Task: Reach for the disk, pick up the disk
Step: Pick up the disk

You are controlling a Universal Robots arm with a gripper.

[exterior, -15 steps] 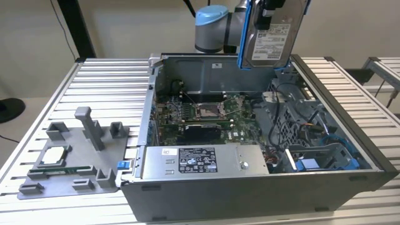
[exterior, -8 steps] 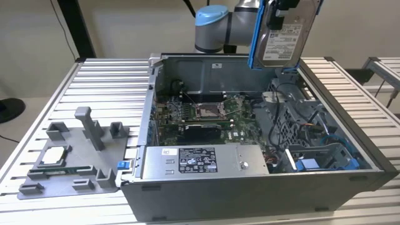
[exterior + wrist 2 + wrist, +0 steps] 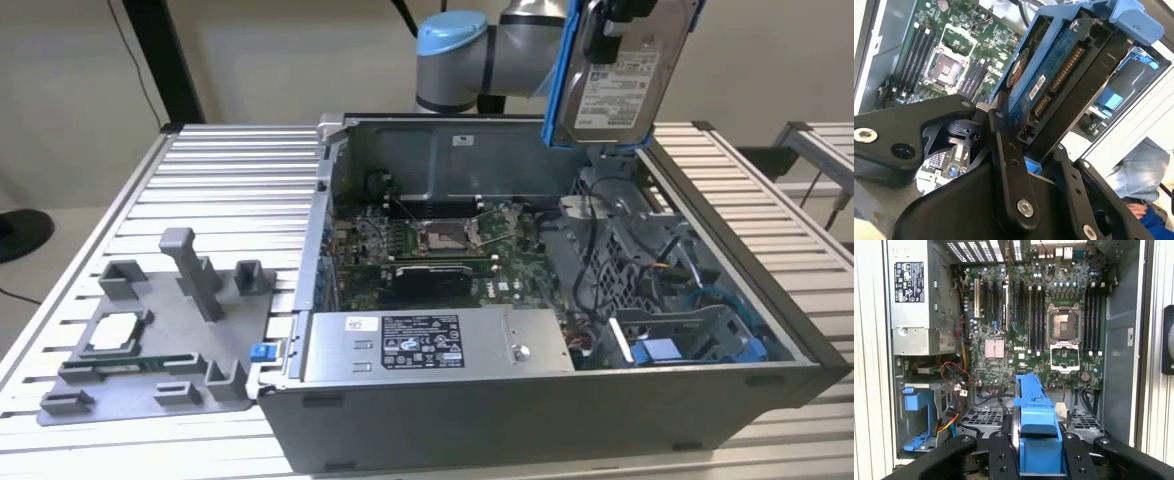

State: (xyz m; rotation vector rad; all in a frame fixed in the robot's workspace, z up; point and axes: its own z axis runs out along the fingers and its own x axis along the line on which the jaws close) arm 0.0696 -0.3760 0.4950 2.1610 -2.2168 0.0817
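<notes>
Black jaws (image 3: 1026,150) clamp the disk (image 3: 625,72) by its blue bracket, holding it edge-up, clear above the open computer case (image 3: 561,300).

**A:** What stands within the open computer case (image 3: 747,395)?

**B:** The long grey box (image 3: 434,343) lies along the near wall; the motherboard (image 3: 441,245) covers the floor; cables (image 3: 607,215) and the blue drive cage (image 3: 694,345) crowd the exterior view's right end.

**A:** Where is passage free?

**B:** Above the case, whose top side is open. The disk (image 3: 627,70), clamped between the gripper (image 3: 1026,145) fingers, hangs in that space above the open interior, apart from it.

**A:** And beside the case?

**B:** The grey fixture tray (image 3: 154,345) with upright posts occupies the slatted table (image 3: 227,180) at the exterior view's left; bare slats lie beyond it.
</notes>
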